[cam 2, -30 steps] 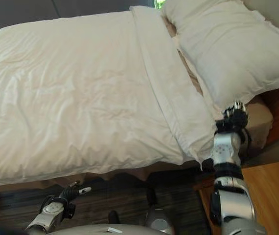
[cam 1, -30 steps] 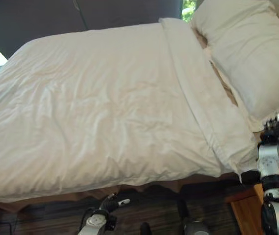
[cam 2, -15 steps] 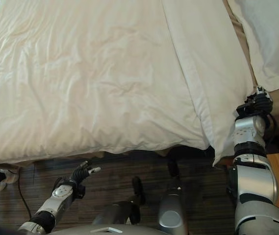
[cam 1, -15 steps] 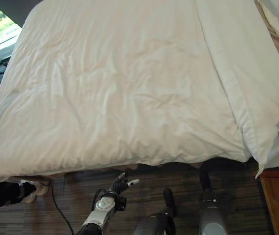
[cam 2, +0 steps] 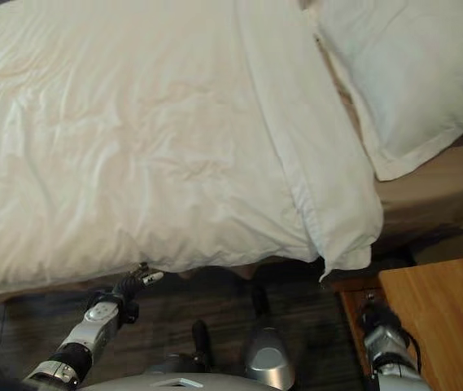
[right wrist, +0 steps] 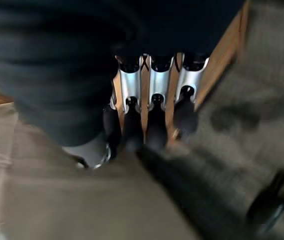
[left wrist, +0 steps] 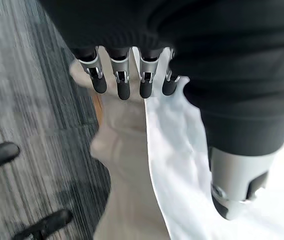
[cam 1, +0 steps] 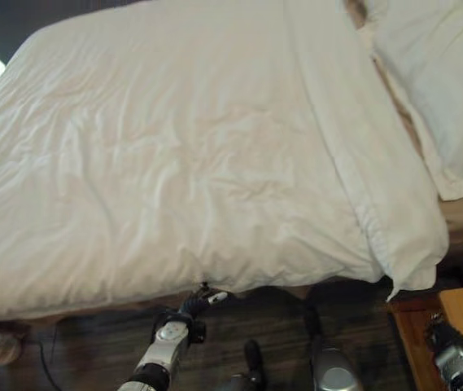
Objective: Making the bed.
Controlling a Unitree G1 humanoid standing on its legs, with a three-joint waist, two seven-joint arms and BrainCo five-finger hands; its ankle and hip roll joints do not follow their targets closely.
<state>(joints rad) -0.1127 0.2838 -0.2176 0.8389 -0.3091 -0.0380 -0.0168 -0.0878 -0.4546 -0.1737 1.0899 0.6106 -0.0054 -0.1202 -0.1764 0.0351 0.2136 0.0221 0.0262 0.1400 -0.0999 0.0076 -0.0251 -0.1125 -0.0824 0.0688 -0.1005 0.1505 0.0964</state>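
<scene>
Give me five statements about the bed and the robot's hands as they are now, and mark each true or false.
1. The white duvet covers most of the bed. True.
2. The pillow lies on the floor. False: it lies at the bed's head end, beside the duvet's folded edge.
3. The left hand is below the duvet's near edge. True.
4. The left hand is shut on the duvet. False: its fingers are straight and hold nothing.
5. The right hand rests on the pillow. False: it is low, beside the wooden nightstand.

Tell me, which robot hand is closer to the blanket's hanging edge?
Probably the left robot hand: it reaches up just under the white duvet edge. The right robot hand hangs lower, beside the wooden nightstand.
</scene>
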